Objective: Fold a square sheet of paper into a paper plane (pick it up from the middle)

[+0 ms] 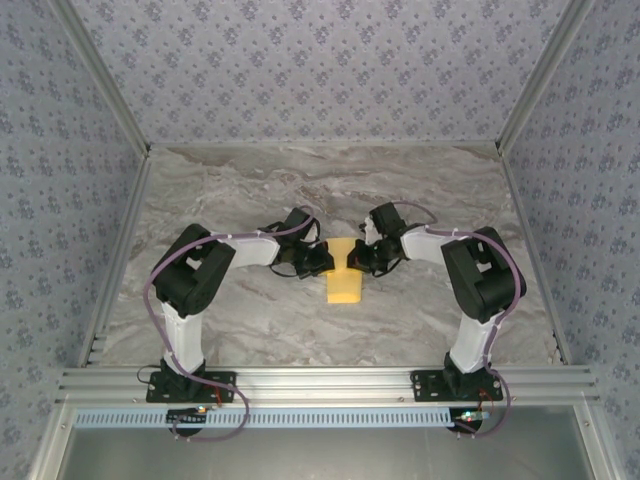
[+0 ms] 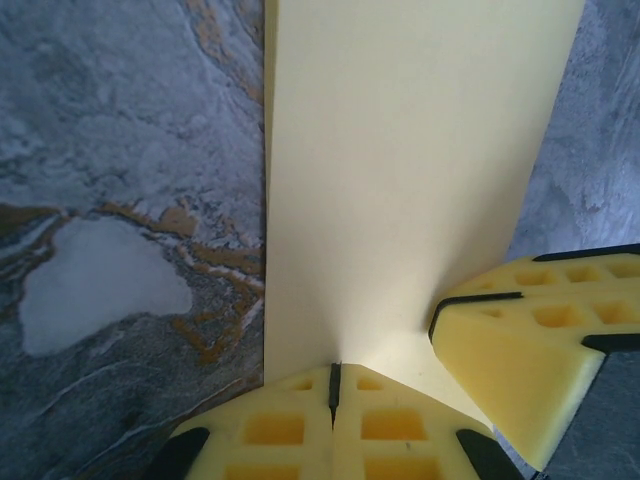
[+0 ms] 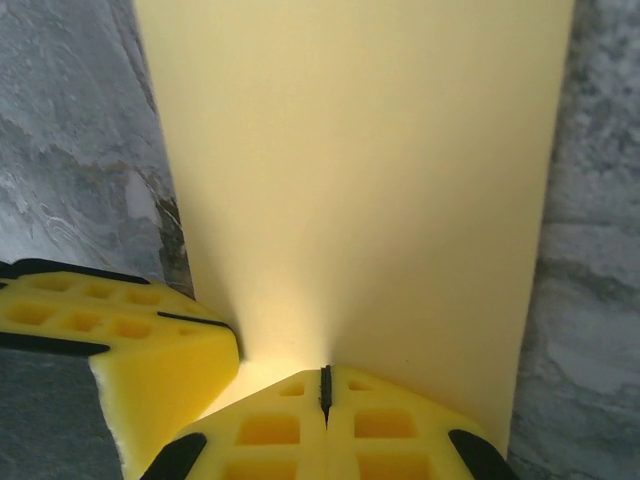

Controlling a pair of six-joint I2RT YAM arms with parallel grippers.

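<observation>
The square sheet of paper [image 1: 343,287] is plain yellow and lies on the marble table as a folded, narrow oblong. My left gripper [image 1: 323,261] meets it from the left and my right gripper [image 1: 357,259] from the right, at its far half. In the left wrist view the left gripper [image 2: 335,366] is shut, its tips resting on the paper [image 2: 400,170], with the right gripper's fingers [image 2: 520,345] just beside it. In the right wrist view the right gripper [image 3: 325,370] is likewise shut against the paper [image 3: 360,160], with the left gripper's fingers [image 3: 130,340] close by. The paper runs into the slit between each pair of jaws.
The marble table [image 1: 250,190] is bounded by patterned walls at the back and both sides. An aluminium rail [image 1: 320,380] with both arm bases runs along the near edge. The two grippers sit almost touching each other over the paper.
</observation>
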